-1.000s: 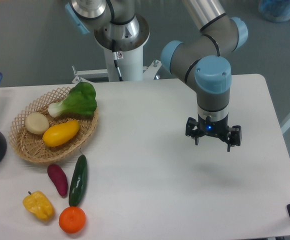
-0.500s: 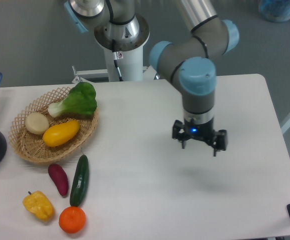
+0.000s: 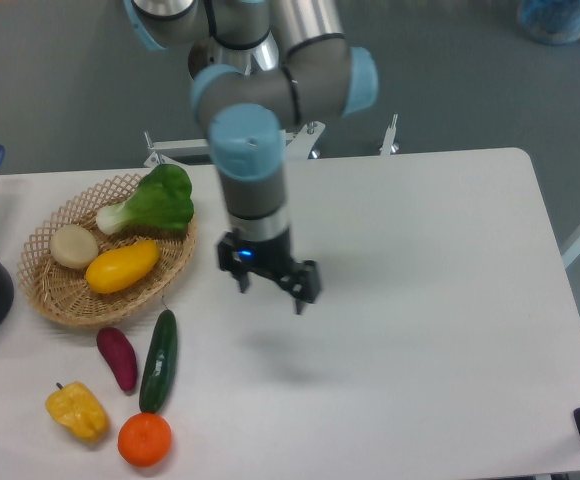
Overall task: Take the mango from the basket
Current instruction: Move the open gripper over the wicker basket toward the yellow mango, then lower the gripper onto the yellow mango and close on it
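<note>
The end effector [image 3: 271, 288] has traversed left across the surface [image 3: 430, 300], fingers spread wide and empty. It now hovers just right of the basket [image 3: 50, 300], where the mango [image 3: 121, 266] lies untouched.

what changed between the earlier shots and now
The arm swung left across the table, carrying the gripper from the right side to just right of the basket. Its jaws are open and hold nothing; nothing was grasped or released. The mango, the other basket contents, and the loose produce in front of the basket stayed where they were.
</note>
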Tool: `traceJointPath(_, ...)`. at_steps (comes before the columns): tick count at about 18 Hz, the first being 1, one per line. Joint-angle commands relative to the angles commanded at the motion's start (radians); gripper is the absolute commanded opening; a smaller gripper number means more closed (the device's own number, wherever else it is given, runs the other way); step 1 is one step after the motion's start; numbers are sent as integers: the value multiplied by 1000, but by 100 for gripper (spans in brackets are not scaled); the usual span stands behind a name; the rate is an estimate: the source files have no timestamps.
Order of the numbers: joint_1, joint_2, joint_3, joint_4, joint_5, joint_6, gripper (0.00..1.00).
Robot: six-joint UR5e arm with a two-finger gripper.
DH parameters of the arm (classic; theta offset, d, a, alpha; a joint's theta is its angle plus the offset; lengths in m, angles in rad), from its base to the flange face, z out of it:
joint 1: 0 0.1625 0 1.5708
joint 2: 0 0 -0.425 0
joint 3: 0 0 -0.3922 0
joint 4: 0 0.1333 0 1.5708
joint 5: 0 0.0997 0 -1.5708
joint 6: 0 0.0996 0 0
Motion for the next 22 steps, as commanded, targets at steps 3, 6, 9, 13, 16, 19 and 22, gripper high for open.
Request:
traceJointPath(3,-92,11,-34,5,12,-189,100)
traceJointPath(6,-146,8,-38,2,14,-197,100)
traceJointPath(9,-192,9,-70,-8,18,-197,100)
traceJointPath(13,-238,12,-126,-9,17,-191,100)
traceJointPath(16,-243,3,-137,-8,29,-192,100)
traceJointPath(19,-249,-31,-130,-6,81,-194,100)
traceJointPath(22,-263,-46,-132,-8,84,-189,100)
